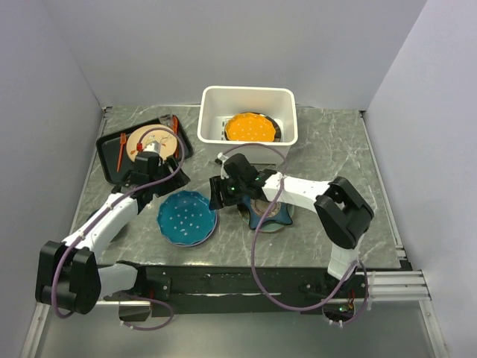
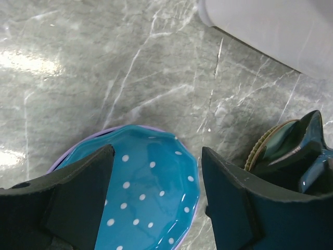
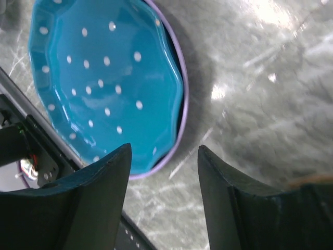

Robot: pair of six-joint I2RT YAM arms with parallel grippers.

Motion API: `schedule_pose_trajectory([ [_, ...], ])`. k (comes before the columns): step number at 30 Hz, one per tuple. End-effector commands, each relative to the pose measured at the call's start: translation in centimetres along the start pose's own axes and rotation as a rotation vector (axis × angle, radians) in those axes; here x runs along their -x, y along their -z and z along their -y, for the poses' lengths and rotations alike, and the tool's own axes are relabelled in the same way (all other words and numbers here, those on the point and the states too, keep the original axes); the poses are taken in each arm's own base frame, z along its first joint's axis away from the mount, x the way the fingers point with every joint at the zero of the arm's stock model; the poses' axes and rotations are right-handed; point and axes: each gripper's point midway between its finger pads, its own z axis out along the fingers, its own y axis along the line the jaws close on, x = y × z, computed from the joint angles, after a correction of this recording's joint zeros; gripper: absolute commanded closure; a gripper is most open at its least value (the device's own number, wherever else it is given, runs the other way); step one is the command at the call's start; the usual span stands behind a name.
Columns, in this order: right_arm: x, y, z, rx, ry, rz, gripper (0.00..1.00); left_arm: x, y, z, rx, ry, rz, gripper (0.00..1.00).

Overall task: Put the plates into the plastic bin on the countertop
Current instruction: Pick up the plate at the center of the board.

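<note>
The white plastic bin (image 1: 250, 90) stands at the back centre of the grey marble countertop (image 1: 335, 149), with an orange scalloped plate (image 1: 251, 127) inside. A blue dotted plate (image 1: 186, 216) lies near the front, stacked on a purple-rimmed plate. A navy star-shaped plate (image 1: 267, 214) lies to its right on other plates. My left gripper (image 1: 160, 192) is open and empty above the blue plate's far edge (image 2: 151, 198). My right gripper (image 1: 218, 195) is open and empty over the blue plate's right edge (image 3: 104, 83). The star plate (image 2: 307, 146) and bin wall (image 2: 270, 26) show in the left wrist view.
A flat black tray (image 1: 112, 168) at the back left holds a beige plate (image 1: 153, 142) and orange utensils. Grey walls close in the left, back and right. The arms' black base rail (image 1: 246, 280) runs along the near edge.
</note>
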Motion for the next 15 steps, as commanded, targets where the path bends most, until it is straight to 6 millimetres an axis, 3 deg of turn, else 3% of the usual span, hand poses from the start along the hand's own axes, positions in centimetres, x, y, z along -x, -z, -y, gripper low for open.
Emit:
schedule_pose_trajectory([
  [1, 1.4, -1.4, -1.2, 0.002, 0.02, 0.02, 0.41, 0.6, 0.8, -0.5, 0.008, 0.022, 0.033, 0.27],
  [10, 0.5, -4.3, 0.4, -0.112, 0.017, -0.028, 0.44, 0.0, 0.7, -1.4, 0.023, 0.029, 0.021, 0.27],
  [15, 0.7, -4.4, 1.8, -0.195, 0.02, -0.02, 0.82, -0.2, 0.9, -2.0, 0.04, 0.034, 0.019, 0.27],
])
